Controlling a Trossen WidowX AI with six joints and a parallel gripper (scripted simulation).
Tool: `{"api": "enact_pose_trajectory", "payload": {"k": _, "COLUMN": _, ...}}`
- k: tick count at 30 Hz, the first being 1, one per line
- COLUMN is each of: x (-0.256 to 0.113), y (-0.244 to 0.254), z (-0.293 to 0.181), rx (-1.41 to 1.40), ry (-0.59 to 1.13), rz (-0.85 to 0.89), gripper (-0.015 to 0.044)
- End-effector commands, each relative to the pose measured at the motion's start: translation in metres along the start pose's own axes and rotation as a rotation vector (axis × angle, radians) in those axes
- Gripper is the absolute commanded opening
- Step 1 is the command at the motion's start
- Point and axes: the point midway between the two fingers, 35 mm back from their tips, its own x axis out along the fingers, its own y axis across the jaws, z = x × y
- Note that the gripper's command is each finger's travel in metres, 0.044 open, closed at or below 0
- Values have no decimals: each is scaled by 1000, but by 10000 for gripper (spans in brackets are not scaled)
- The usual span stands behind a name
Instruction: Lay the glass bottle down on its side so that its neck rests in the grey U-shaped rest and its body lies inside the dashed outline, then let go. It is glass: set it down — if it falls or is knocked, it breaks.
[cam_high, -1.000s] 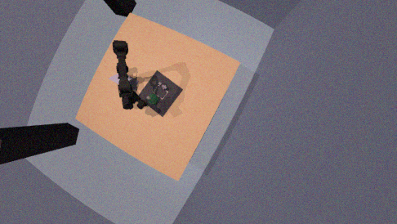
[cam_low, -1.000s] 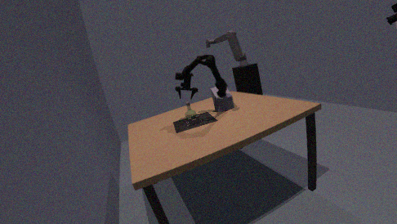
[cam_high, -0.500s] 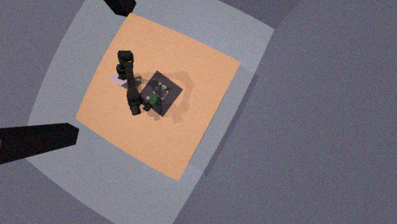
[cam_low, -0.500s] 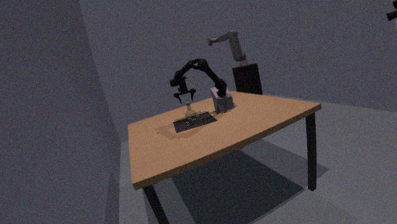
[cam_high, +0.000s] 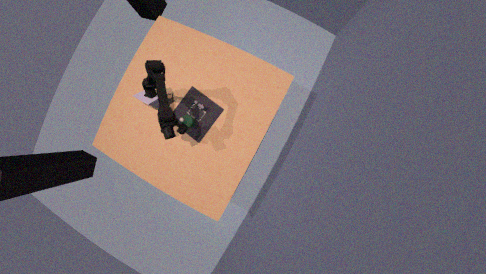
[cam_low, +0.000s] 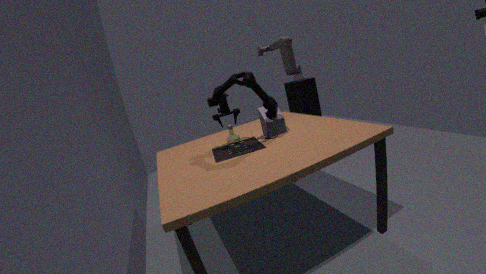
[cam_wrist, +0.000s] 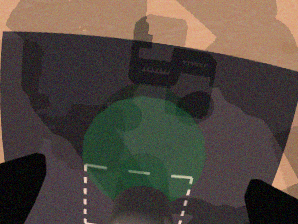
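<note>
Can see the glass bottle (cam_high: 188, 120) (cam_low: 232, 137) (cam_wrist: 145, 137) upright on the dark mat (cam_high: 200, 136) (cam_low: 220, 154) (cam_wrist: 245, 135), overlapping the dashed outline (cam_wrist: 85, 195) in the wrist view. Above it, can make out the gripper (cam_high: 179, 125) (cam_low: 229, 124) (cam_wrist: 148, 180), spread and pinching nothing. Farther right in the exterior view, can find a pale box (cam_high: 145, 97) (cam_low: 273, 124) on the table (cam_high: 240, 165) (cam_low: 310, 145) (cam_wrist: 75, 17).
</note>
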Motion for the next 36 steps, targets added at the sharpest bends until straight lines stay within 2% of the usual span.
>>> {"api": "enact_pose_trajectory", "payload": {"k": 1, "x": -1, "y": 0, "z": -9, "rx": 1, "ry": 3, "rz": 4, "gripper": 440}}
{"api": "enact_pose_trajectory", "payload": {"k": 15, "x": -1, "y": 0, "z": -29, "rx": 1, "ry": 4, "rz": 4, "gripper": 440}}
{"api": "enact_pose_trajectory", "payload": {"k": 27, "x": -1, "y": 0, "z": -29, "rx": 1, "ry": 4, "rz": 4, "gripper": 125}}
{"api": "enact_pose_trajectory", "payload": {"k": 36, "x": -1, "y": 0, "z": -29, "rx": 1, "ry": 4, "rz": 4, "gripper": 125}}
